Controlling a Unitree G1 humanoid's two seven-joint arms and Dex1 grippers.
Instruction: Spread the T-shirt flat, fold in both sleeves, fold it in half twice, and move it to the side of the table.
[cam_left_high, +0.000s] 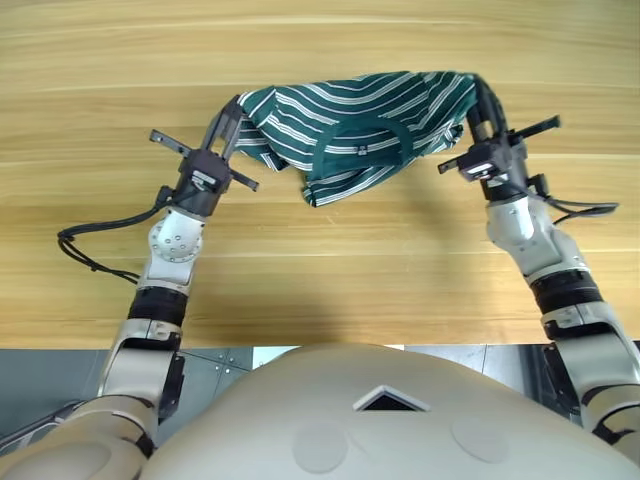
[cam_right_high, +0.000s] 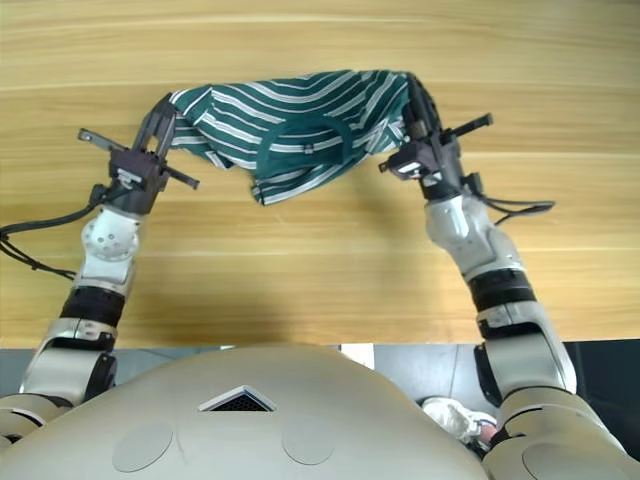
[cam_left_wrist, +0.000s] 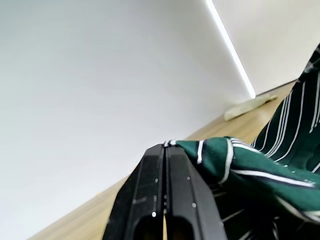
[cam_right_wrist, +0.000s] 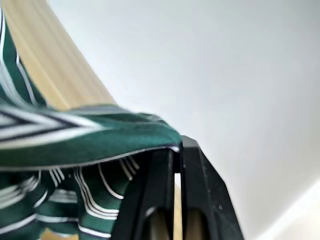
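Seen from the head, the green striped T-shirt (cam_left_high: 360, 120) is hanging bunched over the desk (cam_left_high: 320, 280) between the left tool (cam_left_high: 232, 118) and right tool (cam_left_high: 482, 105). At the left wrist, that tool is clenching a hem; at the right wrist, that tool is apparently gripping another edge

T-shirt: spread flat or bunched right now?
Bunched, not flat. The T-shirt hangs sagging in folds between the left gripper and right gripper, both shut on its edges, over the table.
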